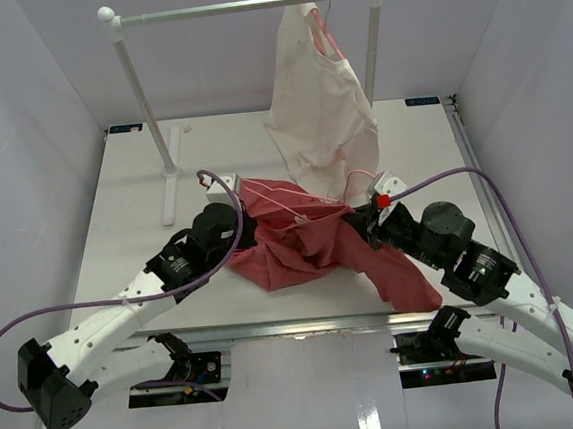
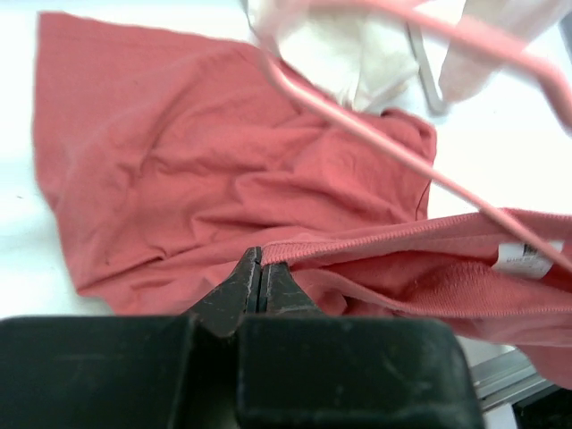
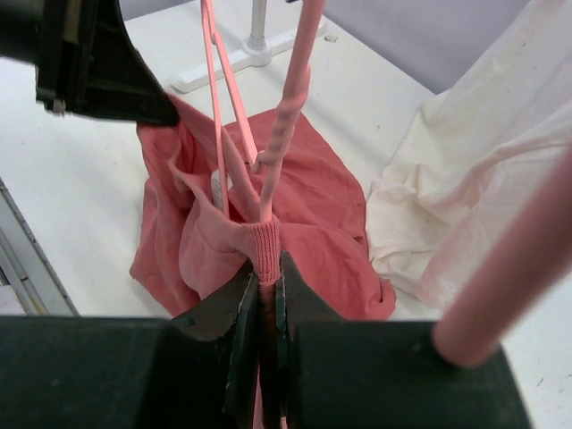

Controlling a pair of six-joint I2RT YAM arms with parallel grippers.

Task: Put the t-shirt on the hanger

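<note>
Right gripper tight on t-shirt collar, hanger base lost inside cloth.

White table, salmon-red t-shirt crumpled across its near middle and right, clothes rack foot standing at far left

Hanger blurred, cropped by frame edges, left wrist view.

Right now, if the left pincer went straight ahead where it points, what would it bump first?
The t-shirt: the left pincer is shut on its collar edge, and red cloth lies right ahead. The hanger wire crosses farther on, probably higher; depth is unclear.
</note>
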